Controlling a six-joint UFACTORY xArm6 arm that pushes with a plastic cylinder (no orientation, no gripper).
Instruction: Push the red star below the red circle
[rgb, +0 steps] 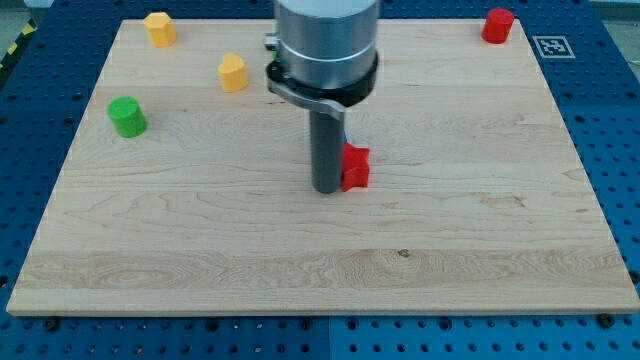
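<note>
The red star (355, 167) lies near the middle of the wooden board (320, 270). My tip (328, 189) is right against the star's left side, touching it or nearly so. The red circle (498, 25) stands at the view's top right corner of the board, far from the star and up to its right. The arm's grey body hides the board just above the star.
A yellow block (159, 28) sits at the top left. A second yellow block (233, 73) lies a little right of it and lower. A green circle block (127, 117) stands at the left edge. Blue perforated table surrounds the board.
</note>
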